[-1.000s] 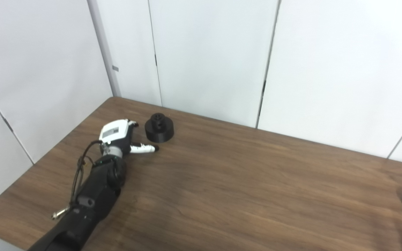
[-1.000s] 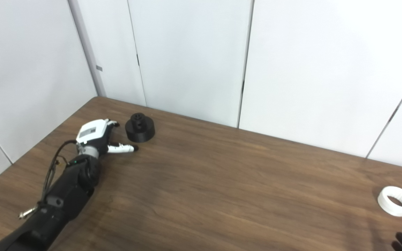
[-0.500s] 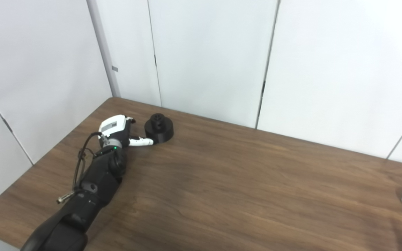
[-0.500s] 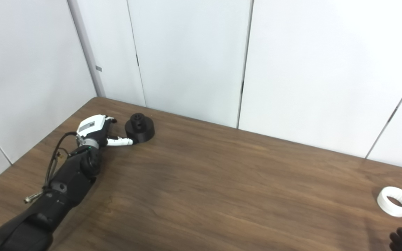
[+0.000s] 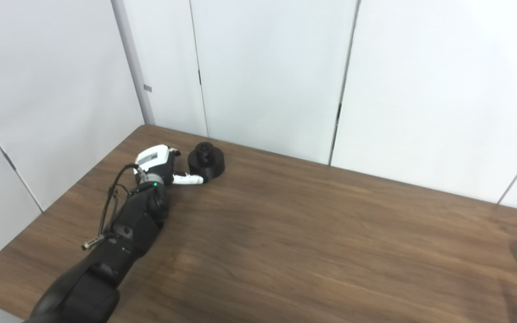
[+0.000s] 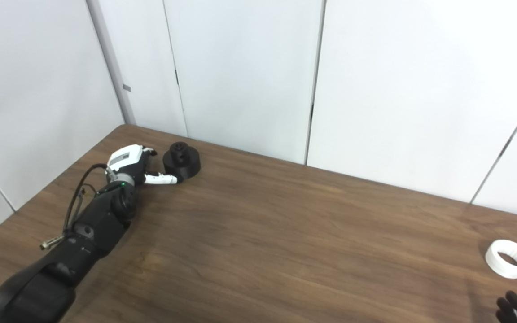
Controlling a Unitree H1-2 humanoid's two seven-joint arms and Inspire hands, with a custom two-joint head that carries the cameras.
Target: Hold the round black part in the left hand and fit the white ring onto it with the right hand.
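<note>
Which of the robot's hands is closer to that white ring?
The right hand. It sits just in front of the white ring, near the table's right end; the left hand is far across, beside the black part.

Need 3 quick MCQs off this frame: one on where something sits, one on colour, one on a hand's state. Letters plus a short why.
1. Where does the white ring lie?
A. On the black part
B. On the table near its right edge
C. In the left hand

2. What colour is the round part beside the left hand?
A. Black
B. White
C. Red

3. What is the left hand doing?
A. Lifting the part clear of the table
B. Open, at the part's side
C. Resting at the table's near edge

Answers:
1 B: the ring lies flat on the bare wooden table, far from the part, with the right hand just below it at the picture's corner.
2 A: the part is black all over.
3 B: the thumb reaches to the part's base, fingers apart, and the part still sits on the wood.
</note>
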